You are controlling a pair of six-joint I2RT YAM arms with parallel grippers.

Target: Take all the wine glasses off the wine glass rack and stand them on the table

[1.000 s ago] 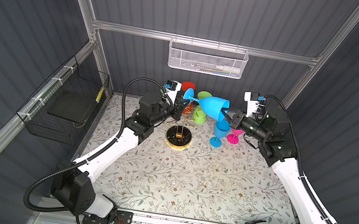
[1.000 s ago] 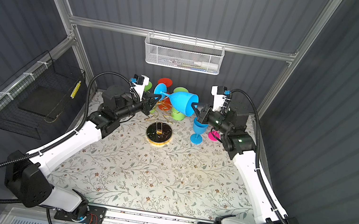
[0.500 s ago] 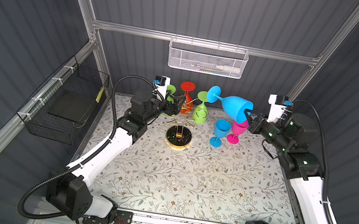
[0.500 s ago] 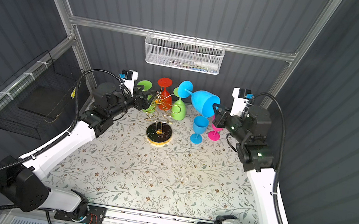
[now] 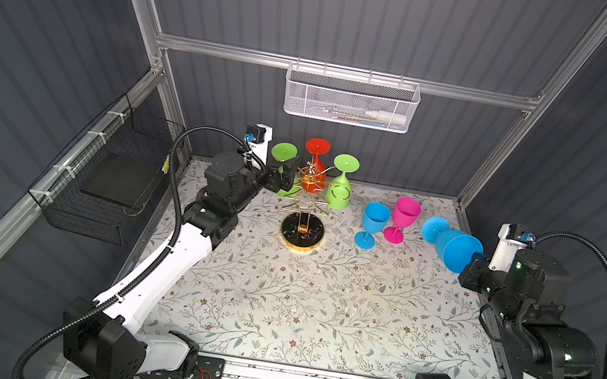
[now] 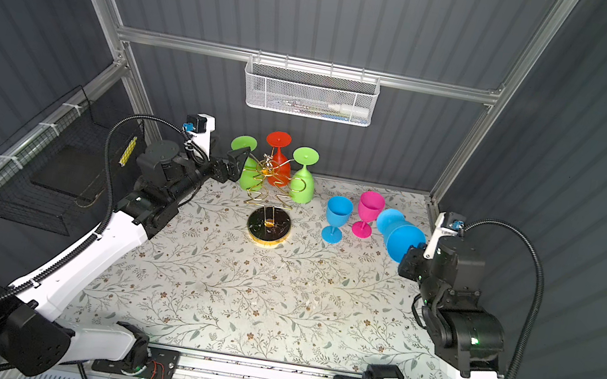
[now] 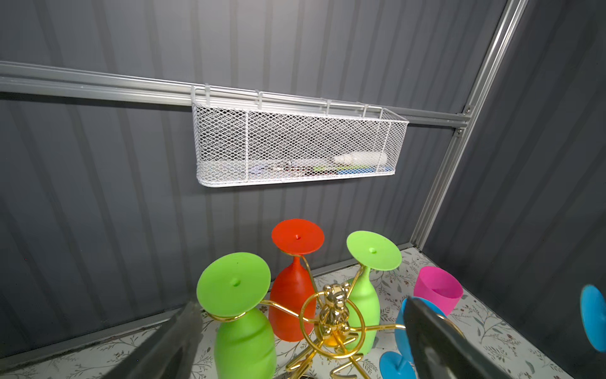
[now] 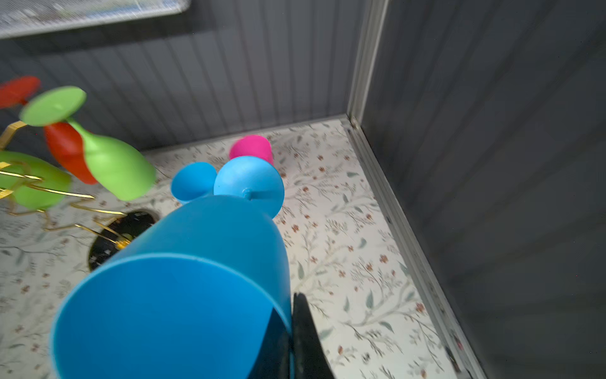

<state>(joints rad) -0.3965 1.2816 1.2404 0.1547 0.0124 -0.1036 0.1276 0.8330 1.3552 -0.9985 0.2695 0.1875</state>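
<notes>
The wine glass rack (image 5: pixel 306 199), gold wire on a round black base (image 6: pixel 270 227), stands at the back middle of the table. Three wine glasses hang upside down on it: green (image 5: pixel 284 152), red (image 5: pixel 312 177) and green (image 5: pixel 338 196). A blue wine glass (image 5: pixel 451 248) hangs sideways in the air at the right, clear of the rack. My right gripper (image 5: pixel 471 266) is shut on its rim (image 8: pixel 282 315). My left gripper (image 5: pixel 282 178) stands open beside the left green glass (image 7: pixel 242 338), holding nothing; the gold rack top (image 7: pixel 334 308) lies just beyond its fingers.
A blue glass (image 5: pixel 374 222) and a pink glass (image 5: pixel 404 217) stand upright on the floral mat, right of the rack and just left of the held glass. A white mesh basket (image 5: pixel 351 102) hangs on the back wall, a black wire basket (image 5: pixel 113 182) on the left wall.
My left gripper has opened, let go of the blue glass and drawn back to the left. My right gripper has carried the blue glass away from the rack, to the right and lower.
</notes>
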